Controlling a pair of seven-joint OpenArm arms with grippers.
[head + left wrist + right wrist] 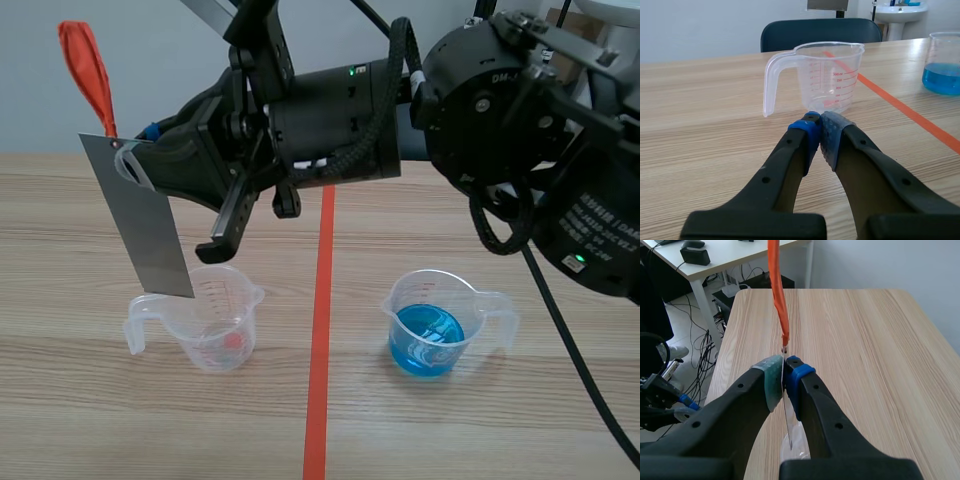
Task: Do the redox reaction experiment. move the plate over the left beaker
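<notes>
Nearest of all: the two thick black fingers of the right gripper (784, 375), pressed onto the upper end of a thin grey rectangular metal plate (788, 425), seen edge-on, with a long orange-red strip (777, 295) rising from that same end. Stretched in from the right side clear across the middle in the scene view, holding the plate aslant at the far left, top corner in the grip, lower edge down at the rim of the clear plastic left beaker (215, 320), handled and marked with a red scale, on its handle side. Hard to say from here whether over the mouth proper or just behind the rim (no dip into the beaker to be made out). Well apart to the right on the pale wooden tabletop (80, 420), a second clear beaker (430, 325) holding blue liquid, untouched. Lower down, the left gripper (819, 125): fingers pressed together on nothing, tips well above the tabletop and well short of the left beaker. Step in hand, by the look of it: carrying the plate over the left beaker, close to done. Next, most likely: nudge the plate toward the centre of the mouth, bring it nearer upright, keep the pinch firm, and watch the lower corner so as not to knock the light beaker or catch its handle.
</notes>
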